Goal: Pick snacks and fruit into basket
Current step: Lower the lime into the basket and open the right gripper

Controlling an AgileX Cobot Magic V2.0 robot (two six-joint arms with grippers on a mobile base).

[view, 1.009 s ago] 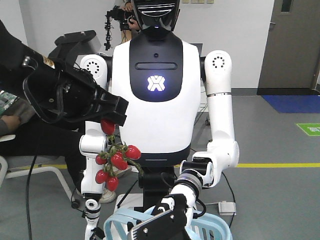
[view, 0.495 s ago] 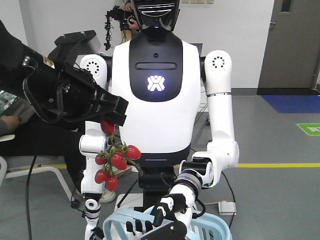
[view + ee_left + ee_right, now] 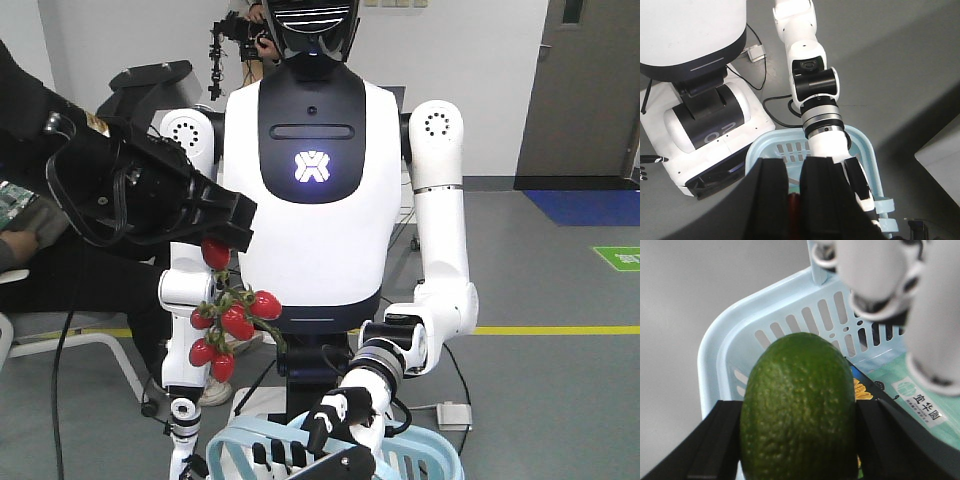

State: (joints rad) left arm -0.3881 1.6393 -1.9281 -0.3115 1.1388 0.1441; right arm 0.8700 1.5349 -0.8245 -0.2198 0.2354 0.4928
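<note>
Green oval fruit (image 3: pixel 799 410), long axis upright, clamped in right claw (image 3: pixel 799 440); left claw (image 3: pixel 215 235) grips red bunch (image 3: pixel 228 322).

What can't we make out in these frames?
- Light blue slatted plastic basket: its floor is mostly hidden in the right wrist view by the green oval fruit.
- Bunch of small glossy red fruits: the left wrist view shows only a red sliver, blocked by the black fingers.
- Mint-green pouch: cut off.
</note>
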